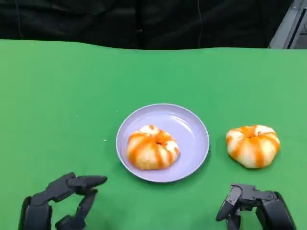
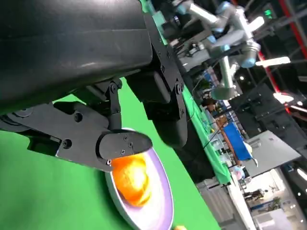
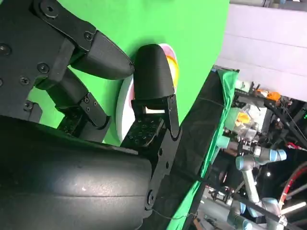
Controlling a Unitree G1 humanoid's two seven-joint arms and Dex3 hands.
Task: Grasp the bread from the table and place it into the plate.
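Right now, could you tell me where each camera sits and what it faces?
Head view: high, looking down at the table, plate, two breads, both hands.
Left wrist view: behind the left hand, facing the plate.
Right wrist view: behind the right hand, facing the plate.
All three share the plate.

the head view looks steeply down from above onto the green cloth-covered table (image 1: 57,96), taking in both hands at its near edge. each wrist view sits close behind its own hand, tilted, looking low across the table; all three share the round lilac plate (image 1: 192,129) (image 2: 163,191) (image 3: 123,103).
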